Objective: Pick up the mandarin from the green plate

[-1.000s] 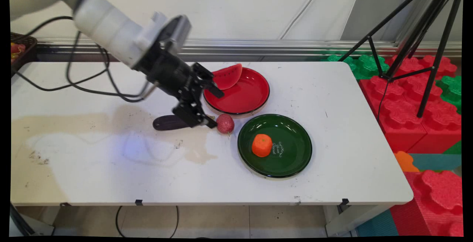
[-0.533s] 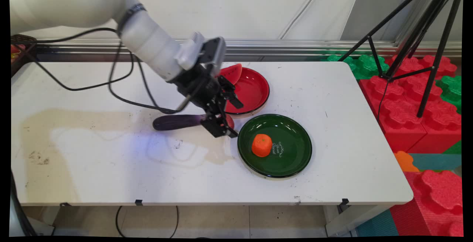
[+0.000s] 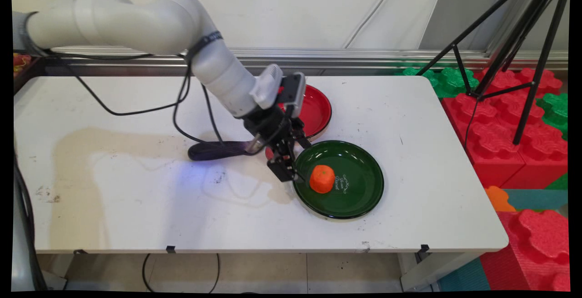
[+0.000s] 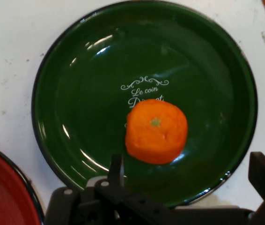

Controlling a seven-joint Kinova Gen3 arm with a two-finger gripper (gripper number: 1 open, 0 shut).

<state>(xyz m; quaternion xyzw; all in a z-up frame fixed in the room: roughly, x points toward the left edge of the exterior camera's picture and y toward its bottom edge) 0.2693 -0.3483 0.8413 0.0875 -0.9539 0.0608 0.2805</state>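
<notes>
Orange toy fruit (image 3: 322, 179) sits left of centre in the green plate (image 3: 363, 198) on the white bench (image 3: 409, 129), and in the main view it has not moved over the last second; what has changed is the arm. A second ago the hand (image 3: 300, 161) hung over the purple eggplant (image 3: 213, 150) and the small red fruit beside it. It has since swung across both to the green plate's left rim, its lower finger now just beside the orange fruit and seemingly above the plate, not on it. The eggplant lies where it did, just left of the hand, with black cables trailing over it. The small red fruit (image 3: 269, 153) is now mostly hidden behind the hand, only a sliver showing. The red plate (image 3: 318, 111) behind is partly covered by the wrist camera, which also hides the watermelon slice that lay on its far edge. Nothing on the bench seems to have been shifted by the sweep. In the hand view the hand (image 4: 189, 165) looks straight down on the green plate (image 4: 76, 93), with the orange fruit (image 4: 156, 131) lying near the plate's middle, over its white lettering. The two fingers (image 4: 262, 171) stand wide apart and empty, one to either side of the fruit and above it, touching nothing. A slice of the red plate (image 4: 1, 187) shows at the lower left corner, and bare bench (image 4: 11, 47) surrounds both.
</notes>
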